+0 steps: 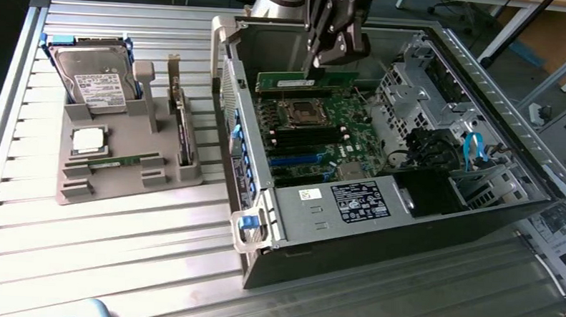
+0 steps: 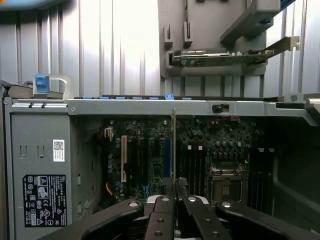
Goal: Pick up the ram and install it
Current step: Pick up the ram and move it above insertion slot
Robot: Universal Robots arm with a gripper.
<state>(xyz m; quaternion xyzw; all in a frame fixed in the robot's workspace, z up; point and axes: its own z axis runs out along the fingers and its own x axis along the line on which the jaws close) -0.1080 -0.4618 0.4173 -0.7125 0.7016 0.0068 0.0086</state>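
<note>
The ram [image 1: 291,81] is a narrow green stick with a white label. It hangs level inside the open computer case [image 1: 261,222], above the far edge of the motherboard [image 1: 327,142]. My gripper [image 1: 315,75] reaches down from above and is shut on the middle of the ram's upper edge. In the wrist view the ram [image 2: 173,145] appears edge-on as a thin line, pinched between the black fingers [image 2: 165,192] of my gripper [image 2: 173,186]. It stands over the long black memory slots [image 2: 192,162] beside the processor socket [image 2: 225,182].
On the exterior view's left, a grey holder [image 1: 120,173] carries a hard drive [image 1: 94,78], a square silver chip [image 1: 89,139] and an upright expansion card [image 1: 179,118]. The case walls, a drive cage [image 1: 411,85] and the power supply [image 1: 358,201] hem in the motherboard.
</note>
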